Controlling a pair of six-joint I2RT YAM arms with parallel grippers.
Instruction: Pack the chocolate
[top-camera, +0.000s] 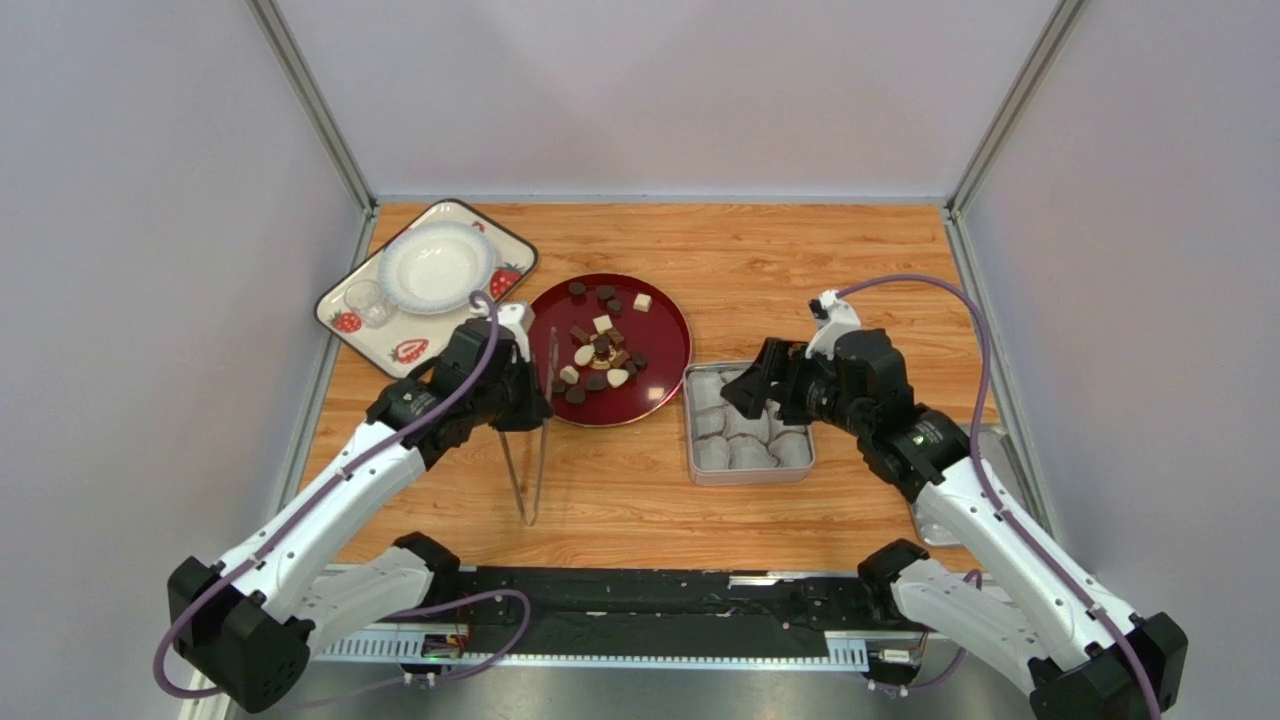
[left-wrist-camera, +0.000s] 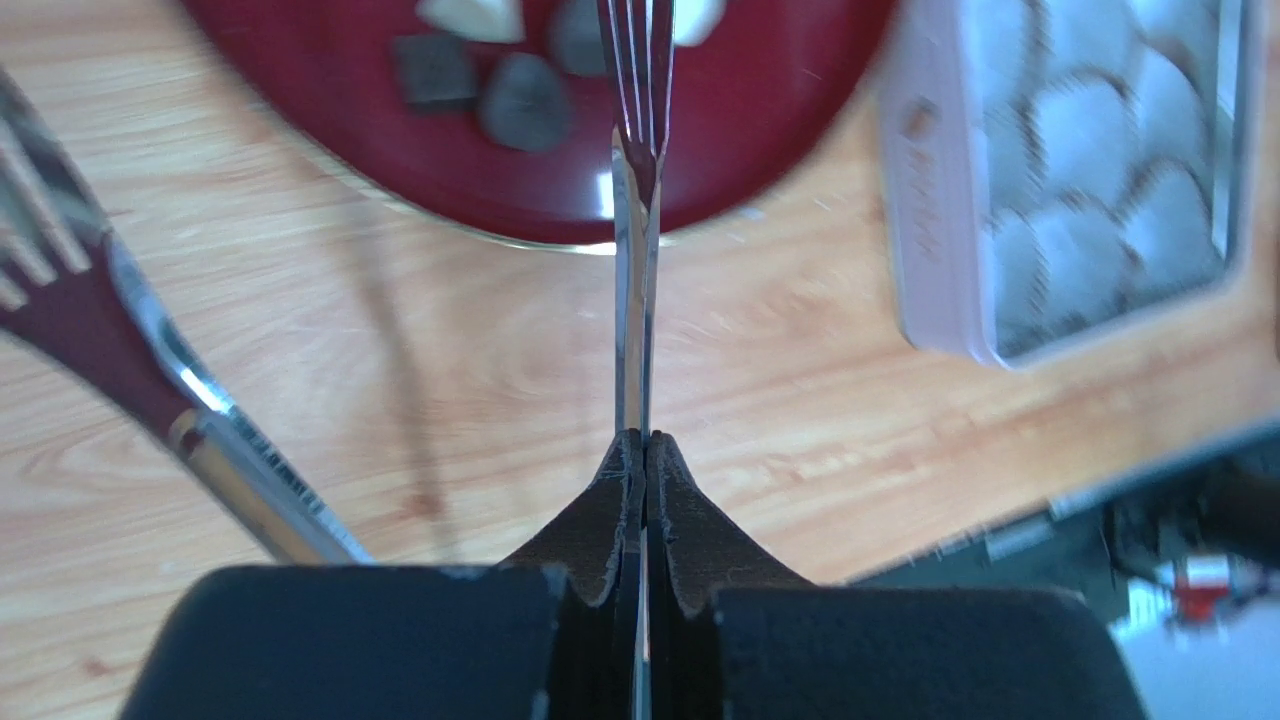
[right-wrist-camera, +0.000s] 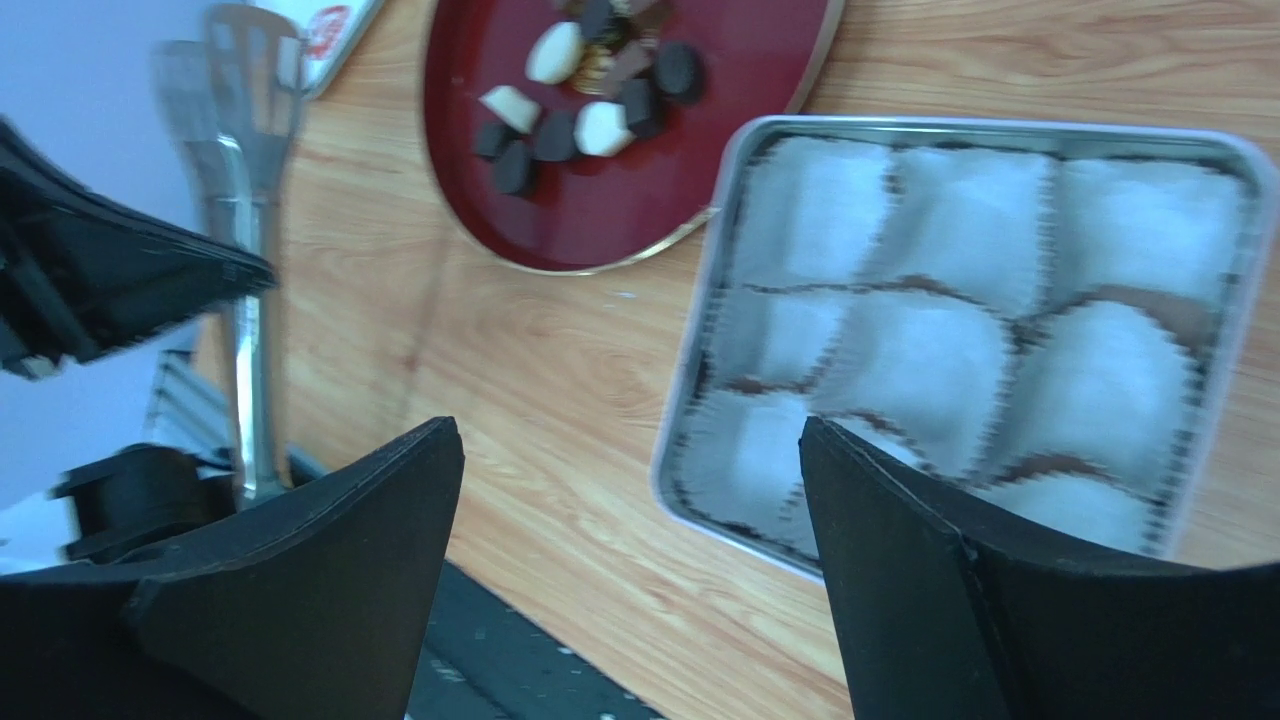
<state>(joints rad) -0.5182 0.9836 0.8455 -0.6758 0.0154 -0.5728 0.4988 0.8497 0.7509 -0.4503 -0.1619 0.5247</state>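
The chocolate (top-camera: 601, 353) lies as small dark and cream pieces on a round red plate (top-camera: 661, 323) at mid-table. My left gripper (top-camera: 526, 393) hovers just left of the plate, shut on one thin arm of metal tongs (top-camera: 537, 465). In the left wrist view the pads (left-wrist-camera: 643, 438) pinch that arm (left-wrist-camera: 634, 300) edge-on. Its tines reach over the plate (left-wrist-camera: 751, 120) near the chocolate (left-wrist-camera: 526, 102). My right gripper (top-camera: 744, 393) stands open and empty over the grey tin (top-camera: 693, 435). In the right wrist view the gripper (right-wrist-camera: 631, 431) straddles the tin's corner (right-wrist-camera: 684, 435).
A strawberry-print tray (top-camera: 394, 348) at the back left carries a white bowl (top-camera: 436, 267) and a small glass (top-camera: 371, 305). White paper cups (right-wrist-camera: 962, 360) fill the tin. The tongs' other arm (left-wrist-camera: 150, 375) splays left. A black rail (top-camera: 646, 593) runs along the near edge.
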